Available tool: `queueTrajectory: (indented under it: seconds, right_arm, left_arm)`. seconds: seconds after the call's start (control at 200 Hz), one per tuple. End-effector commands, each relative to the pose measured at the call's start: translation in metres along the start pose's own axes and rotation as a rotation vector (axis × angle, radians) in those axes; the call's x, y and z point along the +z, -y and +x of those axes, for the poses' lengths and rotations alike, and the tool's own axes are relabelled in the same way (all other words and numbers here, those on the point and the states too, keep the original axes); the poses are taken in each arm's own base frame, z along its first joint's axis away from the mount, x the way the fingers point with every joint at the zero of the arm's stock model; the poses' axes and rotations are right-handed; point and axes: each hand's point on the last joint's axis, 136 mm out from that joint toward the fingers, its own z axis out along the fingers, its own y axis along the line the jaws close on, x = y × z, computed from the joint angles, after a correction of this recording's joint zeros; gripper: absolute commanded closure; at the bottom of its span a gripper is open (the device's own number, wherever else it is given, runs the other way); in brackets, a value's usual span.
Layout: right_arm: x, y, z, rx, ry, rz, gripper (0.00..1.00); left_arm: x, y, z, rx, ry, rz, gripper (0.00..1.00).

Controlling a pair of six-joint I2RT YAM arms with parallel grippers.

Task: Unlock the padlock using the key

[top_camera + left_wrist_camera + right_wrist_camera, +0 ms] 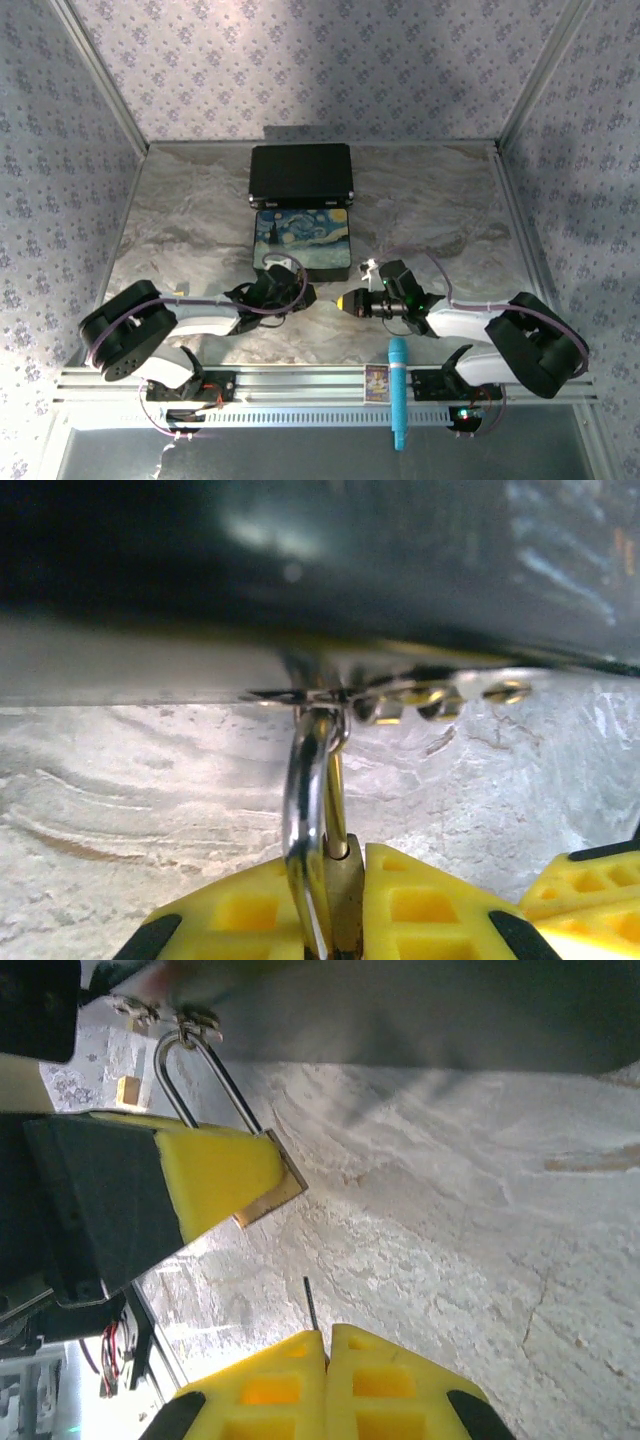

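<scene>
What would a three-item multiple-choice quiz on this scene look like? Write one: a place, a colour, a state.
1. The padlock hangs from: A the latch of the painted box; B a hook on the wall; C nothing, it lies flat.
2. The gripper fingers are: A red; B yellow; C blue.
3. The key is: A inside the padlock; B dropped and lying loose; C pinched in the right gripper, short of the padlock.

Answers: 1 A, the shackle loops through the latch. 2 B, yellow pads show in both wrist views. 3 C, its blade sticks out between shut fingers, with a gap to the padlock, which the left gripper clamps.
</scene>
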Motion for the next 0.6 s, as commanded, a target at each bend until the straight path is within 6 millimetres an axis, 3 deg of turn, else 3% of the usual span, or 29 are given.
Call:
queueTrajectory:
  seconds: [0.0,0.595]
  right_arm:
    - [0.000,-0.012,0.002,0.005,-0.015,-0.073,1.00]
    - [0.002,-0.018,-0.002,0.065,-0.006,-0.142,1.00]
  left_arm:
    - [-0.002,0.016,0.005,-0.084,-0.052,0.090,1.00]
    - [-0.012,0.037,-0.003,-0.144,-0.035,0.140,1.00]
